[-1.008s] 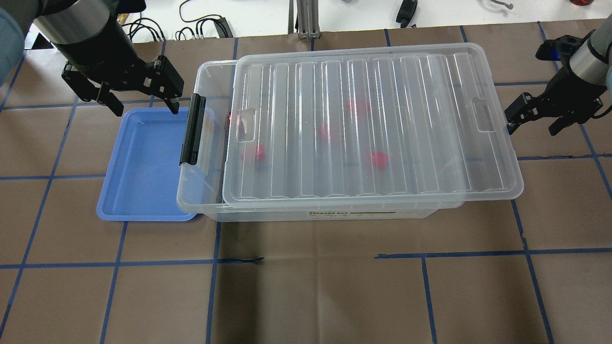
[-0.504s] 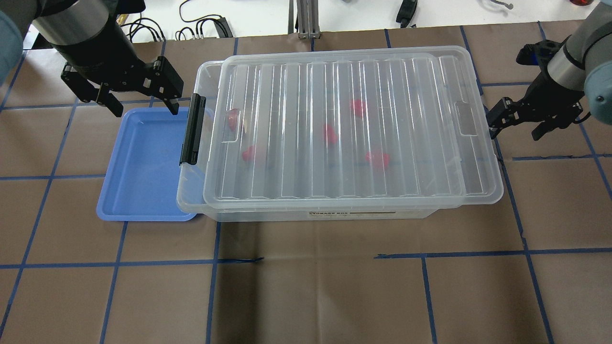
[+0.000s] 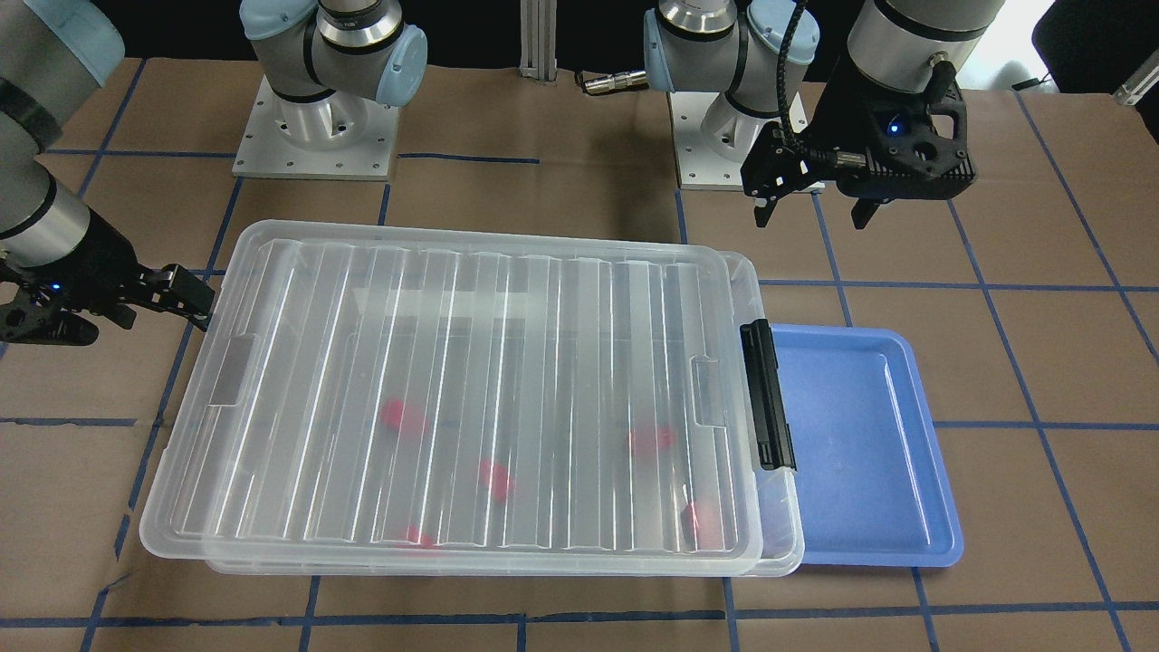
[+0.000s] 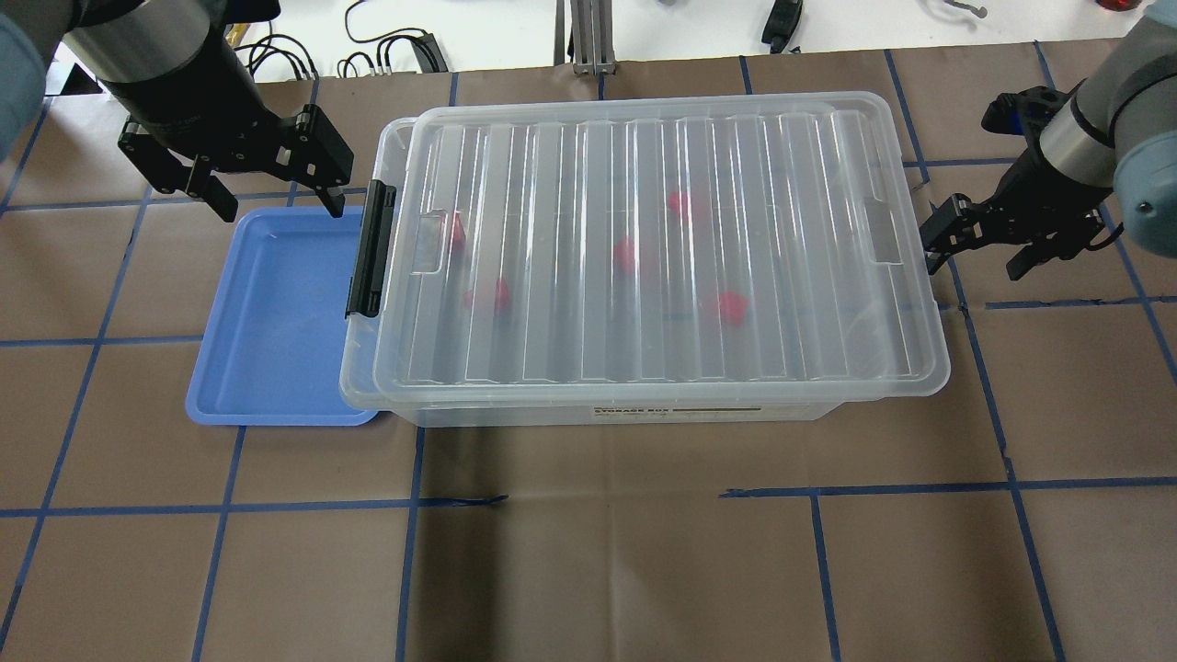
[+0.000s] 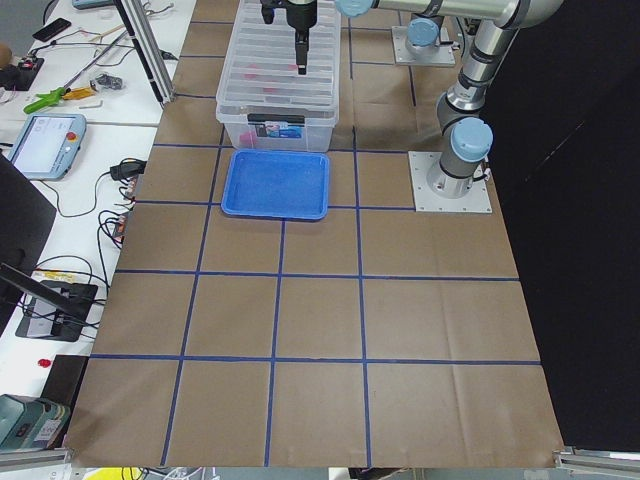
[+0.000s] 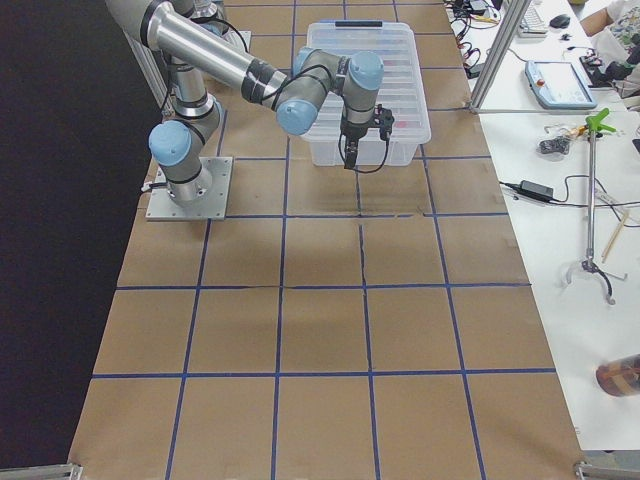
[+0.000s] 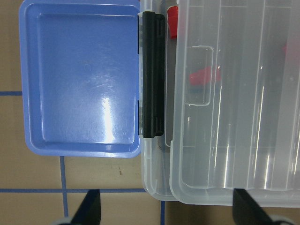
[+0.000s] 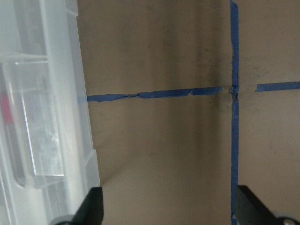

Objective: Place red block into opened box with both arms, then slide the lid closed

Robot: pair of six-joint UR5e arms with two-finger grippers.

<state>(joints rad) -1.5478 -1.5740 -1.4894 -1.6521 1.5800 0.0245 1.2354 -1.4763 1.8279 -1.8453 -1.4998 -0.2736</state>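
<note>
The clear ribbed lid point(image 4: 570, 276) lies on the clear box point(image 4: 360, 372) and covers all but a narrow strip at the end with the black latch bar point(image 4: 371, 248). Several red blocks point(image 4: 729, 306) show blurred through the lid, inside the box. My right gripper point(image 4: 975, 253) is open, and one fingertip point(image 3: 195, 303) rests against the lid's right short edge point(image 8: 86, 140). My left gripper point(image 4: 279, 204) hangs open and empty above the far edge of the blue tray, next to the latch bar point(image 7: 153, 75). It touches nothing.
An empty blue tray point(image 4: 276, 322) lies against the box's latch end. Cables and a metal post point(image 4: 587, 37) sit on the white surface behind the table. Brown paper with blue tape lines point(image 4: 607, 492) covers the table in front.
The lid has slid left across the box toward the latch end, with my right gripper moving left behind it. The left arm has stayed in place.
</note>
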